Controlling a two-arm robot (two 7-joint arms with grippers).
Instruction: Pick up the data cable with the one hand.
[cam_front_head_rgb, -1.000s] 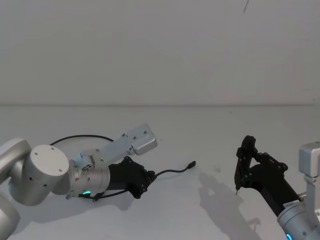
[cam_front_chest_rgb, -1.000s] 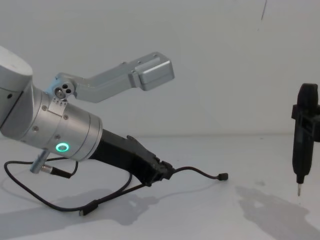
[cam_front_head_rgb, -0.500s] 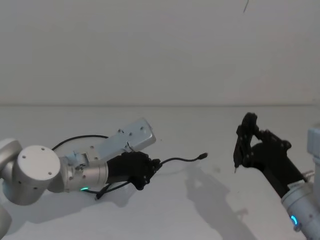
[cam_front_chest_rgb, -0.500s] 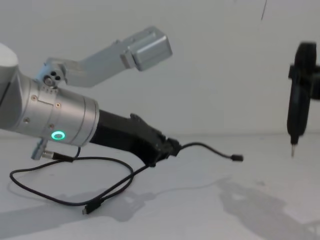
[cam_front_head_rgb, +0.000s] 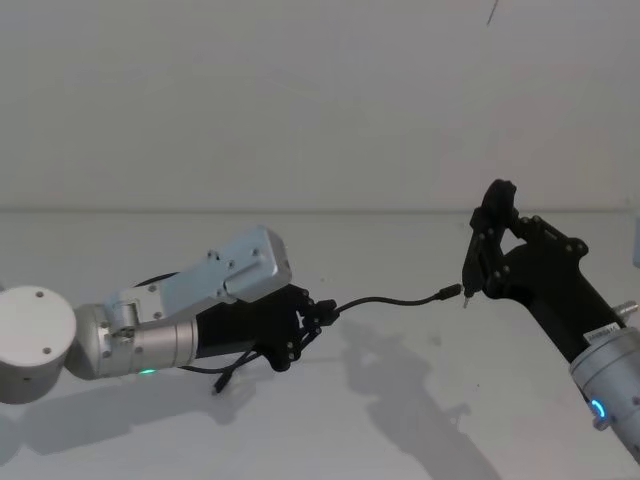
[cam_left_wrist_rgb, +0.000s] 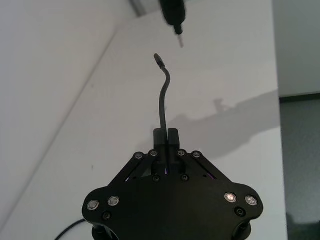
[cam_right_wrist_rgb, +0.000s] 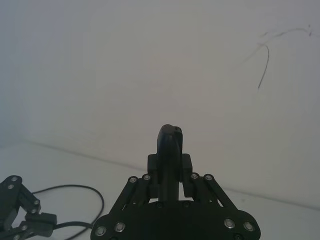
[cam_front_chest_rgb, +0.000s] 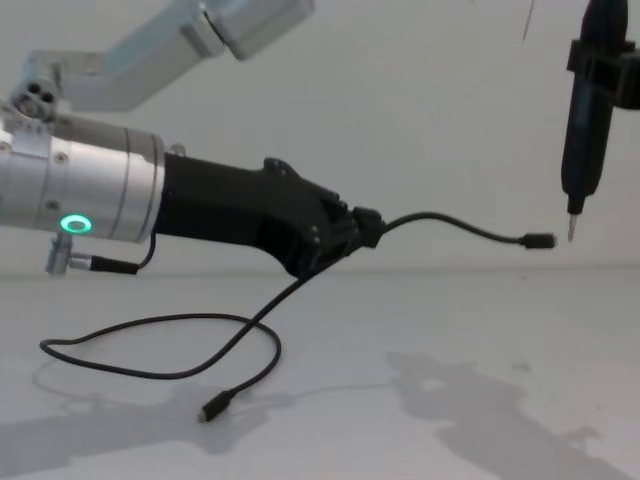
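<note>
The data cable (cam_front_chest_rgb: 455, 224) is long, thin and black. My left gripper (cam_front_chest_rgb: 365, 228) is shut on it near one end, well above the white table (cam_front_chest_rgb: 480, 330). That end's plug (cam_front_chest_rgb: 540, 240) sticks out to the right, close to a thin metal tip (cam_front_chest_rgb: 571, 232). The tip belongs to a narrow black tool (cam_front_chest_rgb: 585, 110), on which my right gripper (cam_right_wrist_rgb: 170, 165) is shut. The rest of the cable hangs down, loops on the table and ends in its other plug (cam_front_chest_rgb: 213, 409). From above, the left gripper (cam_front_head_rgb: 315, 318), data cable (cam_front_head_rgb: 390, 300) and tool (cam_front_head_rgb: 487, 240) line up across the middle.
A short black lead with a silver plug (cam_front_chest_rgb: 88, 263) hangs from the left arm's silver wrist. A plain white wall (cam_front_head_rgb: 320, 100) stands behind the table. The arms' shadows (cam_front_head_rgb: 400, 400) fall on the bare table between them.
My left gripper has lifted the data cable off the table and carried it up and right. Its free plug now hangs beside the tool's tip. The right gripper has risen with the tool.
</note>
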